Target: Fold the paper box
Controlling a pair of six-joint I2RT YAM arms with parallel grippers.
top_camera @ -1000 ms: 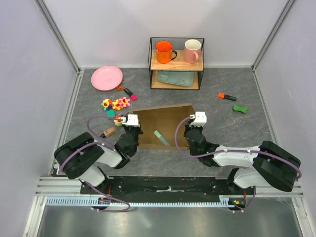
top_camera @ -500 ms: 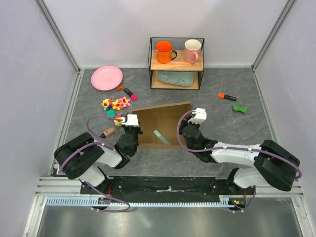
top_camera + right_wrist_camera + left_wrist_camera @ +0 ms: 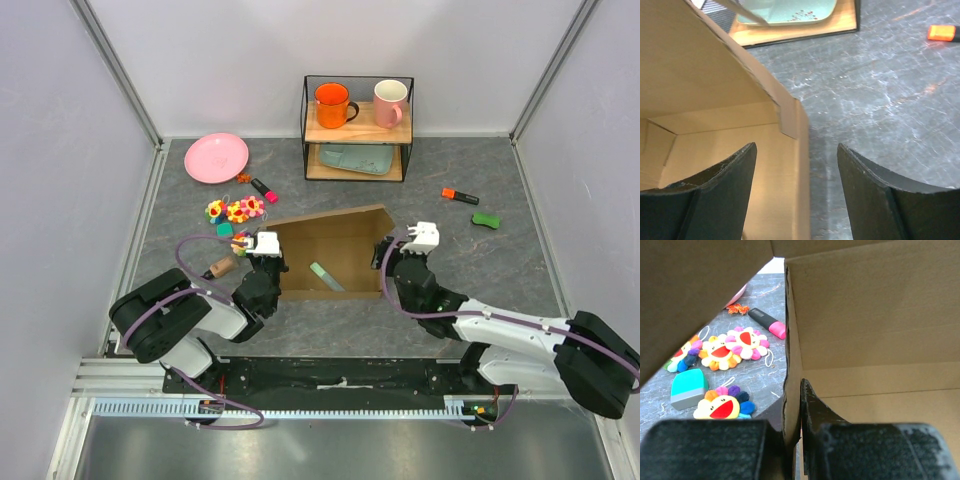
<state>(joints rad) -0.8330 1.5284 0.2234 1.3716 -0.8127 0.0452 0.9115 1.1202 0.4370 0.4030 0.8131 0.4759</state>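
i see the grey surface [image 3: 480,270] with the paper box [image 3: 335,250] at its middle, in front of the wire shelf [image 3: 357,125] and just ahead of both arms. the box stands with its open mouth up toward the overhead camera. its long axis runs left to right, and the far wall slants a little so the right end lies farther back. the left gripper [image 3: 268,266] is clamped on the box's left end wall, one finger inside and one outside, with the cardboard edge pinched between them in the wrist view. the right gripper [image 3: 390,260] has its jaws spread wide, straddling the right end wall with a gap on each side. flower toys [image 3: 235,210] lie near the box's left end. a pale green strip [image 3: 325,277] lies on the box floor.
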